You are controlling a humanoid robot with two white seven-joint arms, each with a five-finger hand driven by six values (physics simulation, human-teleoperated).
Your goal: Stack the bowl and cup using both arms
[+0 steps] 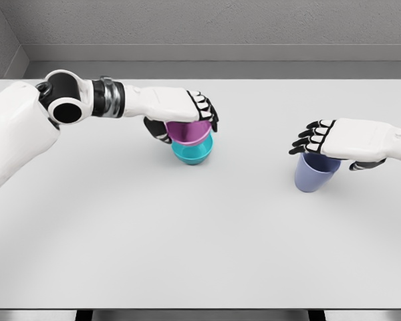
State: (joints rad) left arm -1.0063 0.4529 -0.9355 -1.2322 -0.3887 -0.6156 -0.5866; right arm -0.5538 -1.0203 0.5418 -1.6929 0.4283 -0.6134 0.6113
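Left hand [187,110] sits over the purple bowl [189,132], fingers draped down its far rim and the thumb hooked on the near side, so it reads as a grasp on that bowl. The purple bowl is held above the teal bowl [192,152], offset toward the back left and not yet nested in it, the upper one perhaps tipped a little toward me, though the hand hides too much of the rim to be sure. Right hand [334,140] is on the other side of the table [187,254], well apart from the bowls, hovering over the mouth of the blue-violet cup [315,172]; fingers curl over the far edge and the thumb shows at the side, clear of the cup's wall, so it is not yet gripping the cup. The cup still rests on the table. My reading: the bowl-on-bowl part is not yet done; the purple bowl still has to be aligned and lowered into the teal one before release by the left hand. The cup is not yet stacked and needs carrying across to the pile. Nothing else lies on the white tabletop between the two. The one obstacle I judge likely is the left hand itself, covering the very opening the cup must enter.
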